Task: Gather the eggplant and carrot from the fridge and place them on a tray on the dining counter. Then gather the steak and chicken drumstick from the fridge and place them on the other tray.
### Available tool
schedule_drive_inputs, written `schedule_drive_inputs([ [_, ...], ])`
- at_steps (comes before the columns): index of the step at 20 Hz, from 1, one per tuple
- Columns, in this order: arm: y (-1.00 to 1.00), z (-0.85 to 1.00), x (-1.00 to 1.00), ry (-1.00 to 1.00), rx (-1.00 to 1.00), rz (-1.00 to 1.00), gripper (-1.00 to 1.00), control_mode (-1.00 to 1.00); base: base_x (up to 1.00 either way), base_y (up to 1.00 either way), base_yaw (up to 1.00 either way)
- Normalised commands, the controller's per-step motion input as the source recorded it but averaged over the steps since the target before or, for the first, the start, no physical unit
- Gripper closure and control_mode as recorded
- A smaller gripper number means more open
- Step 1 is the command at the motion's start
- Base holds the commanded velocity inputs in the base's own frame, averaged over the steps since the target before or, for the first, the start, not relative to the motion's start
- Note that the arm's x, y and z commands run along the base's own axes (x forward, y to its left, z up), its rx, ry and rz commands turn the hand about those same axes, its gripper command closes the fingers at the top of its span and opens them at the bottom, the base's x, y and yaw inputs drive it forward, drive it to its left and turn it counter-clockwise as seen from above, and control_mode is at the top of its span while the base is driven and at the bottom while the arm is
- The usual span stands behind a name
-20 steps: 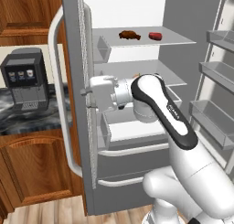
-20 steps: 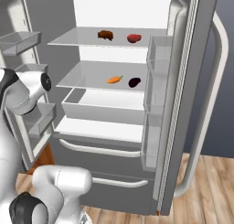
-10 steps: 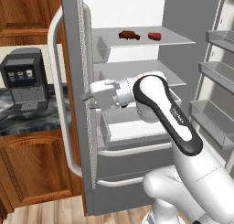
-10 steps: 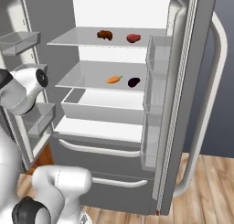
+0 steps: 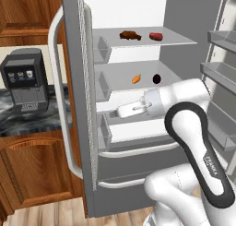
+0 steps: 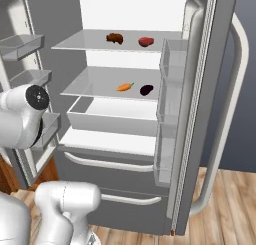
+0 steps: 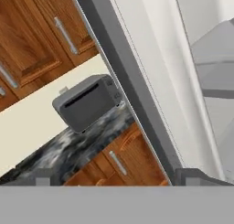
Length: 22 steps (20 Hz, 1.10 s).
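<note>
Fridge point(image 6: 125, 154): both doors stand open, shelves lit and in plain sight. Middle shelf holds the carrot point(image 6: 125, 87) on the left and the eggplant point(image 6: 146, 90) just beside it on the right, apart from each other. Upper shelf holds the chicken drumstick point(image 6: 115, 38) and, near it on the right, a small red cut, presumably the steak point(image 6: 145, 41).

Gripper point(image 5: 109, 113): at the end of the white arm, low at the left edge of the fridge opening, below the vegetable shelf; jaws spread wide, nothing between them.

Step in hand, by my judgement: the first gathering, vegetables not yet touched. Next move would call for the hand to rise, turn into the compartment and come over the carrot or eggplant without striking the left door point(image 5: 76, 82).

Hard to make out: the finger tips are barely visible at the bottom of the hand view, which looks sideways at a toaster point(image 7: 87, 102) on a marbled top point(image 7: 64, 147).
</note>
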Motion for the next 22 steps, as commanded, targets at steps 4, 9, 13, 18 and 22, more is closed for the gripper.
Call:
schedule_drive_inputs([
  [4, -0.83, 0.01, -0.23, -0.18, -0.24, -0.22, -1.0, -1.0, 0.0, 0.0, 0.0],
  [9, -0.76, 0.1, -0.19, -0.17, -0.27, -0.23, -1.0, -1.0, 0.0, 0.0, 0.0],
  [13, -0.73, 0.18, -0.21, -0.17, -0.25, -0.24, -1.0, -1.0, 0.0, 0.0, 0.0],
  [18, -0.67, 0.05, -0.18, -0.08, -0.17, -0.28, -1.0, -1.0, 0.0, 0.0, 0.0],
  [22, -0.17, 0.04, -0.23, 0.0, 0.0, -0.33, -1.0, -1.0, 0.0, 0.0, 0.0],
])
